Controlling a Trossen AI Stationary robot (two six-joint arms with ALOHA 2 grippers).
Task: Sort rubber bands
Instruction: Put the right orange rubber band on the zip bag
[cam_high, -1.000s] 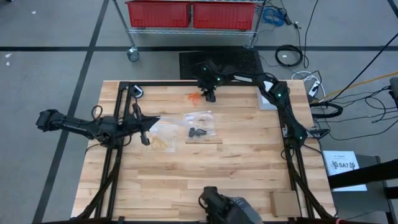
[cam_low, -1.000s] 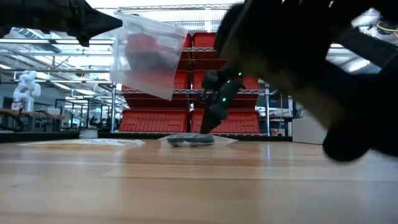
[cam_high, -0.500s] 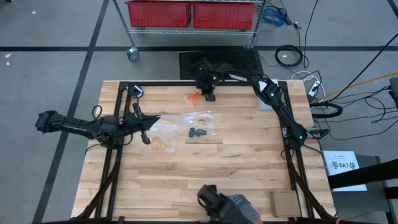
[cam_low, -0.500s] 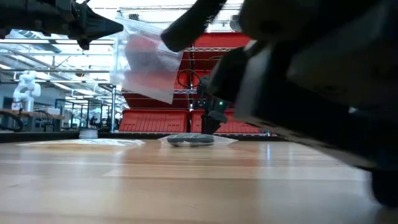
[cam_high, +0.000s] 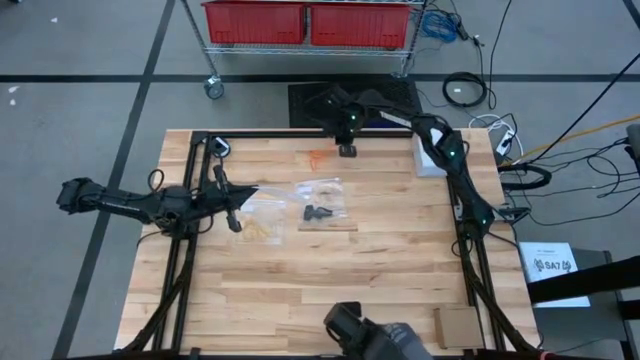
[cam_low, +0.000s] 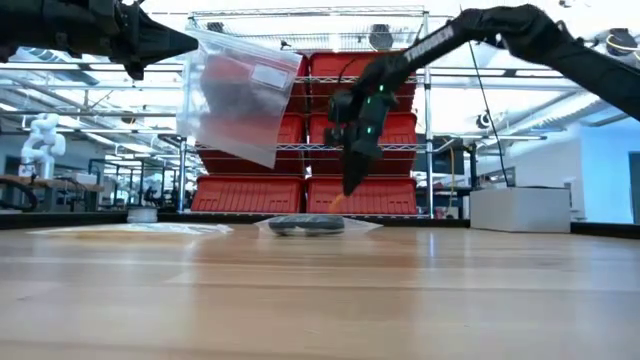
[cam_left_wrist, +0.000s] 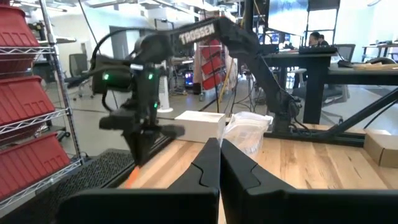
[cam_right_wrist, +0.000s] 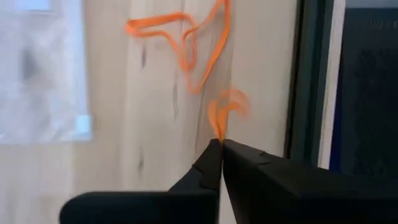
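- Lifting away from the far edge of the wooden table (cam_high: 330, 270), the right gripper (cam_high: 347, 150) now sits a little farther toward the far right than it did a second ago, when it hung directly over the orange rubber bands (cam_high: 318, 158).
- Its fingers, which stood apart a second ago, are now pressed together, and the right wrist view shows an orange band (cam_right_wrist: 225, 112) pinched at the tips, curling up from between them.
- The remaining orange loops (cam_right_wrist: 186, 43) lie flat on the wood just beyond the fingertips, so only part of the cluster appears to have come away.
- The left gripper (cam_high: 234, 205) is unmoved over the table's left side, fingers closed on a clear plastic bag (cam_low: 240, 95), which hangs open-mouthed in the low view.
- Black rubber bands (cam_high: 317, 213) rest near the table's centre on top of a second clear bag (cam_high: 322, 200), and pale yellow bands (cam_high: 262, 230) lie close to the left gripper.
- This change suggests one orange band is picked and ready to carry to the held bag; the pinch looks slight, so it could slip on the way.
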